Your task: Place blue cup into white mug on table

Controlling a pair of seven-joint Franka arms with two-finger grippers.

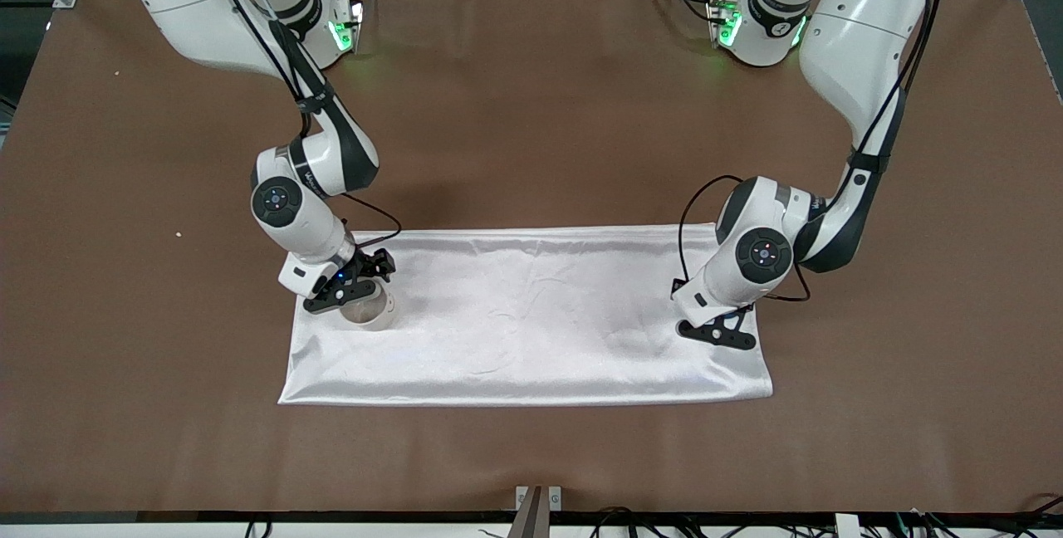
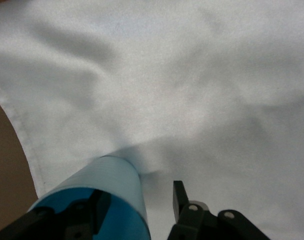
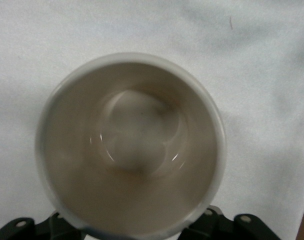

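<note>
A white cloth (image 1: 523, 314) lay spread on the brown tabletop (image 1: 531, 131), and both arms worked low over it. The right gripper (image 1: 355, 293) sat at the cloth's end toward the right arm, directly at the white mug (image 1: 368, 312), which stood upright on the cloth. The front view showed only part of the mug below the gripper; the right wrist view showed its beige-stained inside (image 3: 134, 145) from straight above, with the jaws set at either side of the rim. Whether they were clamped on it could not be told. The left gripper (image 1: 719, 330) was low at the cloth's end toward the left arm. The front view did not show the blue cup; the left wrist view showed the blue cup (image 2: 104, 197) resting on the cloth near its edge, with one finger (image 2: 98, 210) inside the cup's mouth, the other outside, and the jaws apart.
</note>
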